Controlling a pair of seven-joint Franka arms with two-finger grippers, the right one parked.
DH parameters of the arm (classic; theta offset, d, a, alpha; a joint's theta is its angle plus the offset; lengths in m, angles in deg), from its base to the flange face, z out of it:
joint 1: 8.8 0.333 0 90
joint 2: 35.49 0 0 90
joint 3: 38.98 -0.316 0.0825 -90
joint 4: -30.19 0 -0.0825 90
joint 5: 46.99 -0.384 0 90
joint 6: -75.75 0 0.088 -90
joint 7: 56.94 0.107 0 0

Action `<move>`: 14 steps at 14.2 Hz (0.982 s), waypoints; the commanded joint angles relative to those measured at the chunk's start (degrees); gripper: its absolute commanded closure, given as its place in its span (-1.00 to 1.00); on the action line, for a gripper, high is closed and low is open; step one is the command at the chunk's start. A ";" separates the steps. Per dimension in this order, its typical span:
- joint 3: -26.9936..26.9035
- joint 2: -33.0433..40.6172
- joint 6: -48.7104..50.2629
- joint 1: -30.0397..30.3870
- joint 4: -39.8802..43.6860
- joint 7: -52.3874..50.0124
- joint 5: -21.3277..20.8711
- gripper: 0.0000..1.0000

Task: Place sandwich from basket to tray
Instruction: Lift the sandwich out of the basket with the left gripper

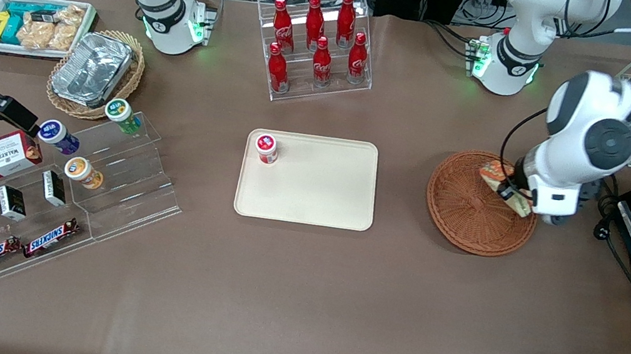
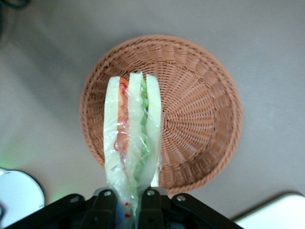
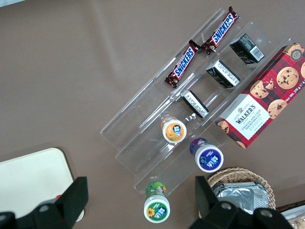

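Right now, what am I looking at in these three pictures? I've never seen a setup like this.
These are two white robot arms at a brown table, each ending in a two-finger clamp called a gripper. One picture looks down on the whole table; the other two come from cameras on the arms' wrists. The working arm's gripper is shut on a wrapped sandwich and holds it above a round wicker basket. In the middle lies a cream tray with a small red-capped bottle standing on it. Cola bottles stand in a clear rack farther from the front camera, and snacks lie toward the parked arm's end.
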 commanded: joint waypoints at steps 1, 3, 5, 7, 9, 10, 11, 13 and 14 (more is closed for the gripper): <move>-0.11 0.10 10.74 0.26 9.27 8.43 -0.49 1.00; -0.02 0.63 17.34 2.28 14.46 17.90 0.12 1.00; -0.11 1.16 22.01 2.64 17.72 28.80 0.12 1.00; -0.11 0.98 22.64 2.64 17.91 32.97 0.21 1.00; 0.24 0.45 22.55 2.46 17.91 32.81 0.39 1.00; 0.51 0.37 22.12 2.11 17.82 32.81 0.47 1.00; 1.12 0.02 22.11 1.59 17.82 32.72 0.39 1.00; 1.83 -0.16 22.03 0.80 17.56 32.46 0.39 1.00; 1.83 -0.25 21.94 -0.34 17.38 32.46 0.39 1.00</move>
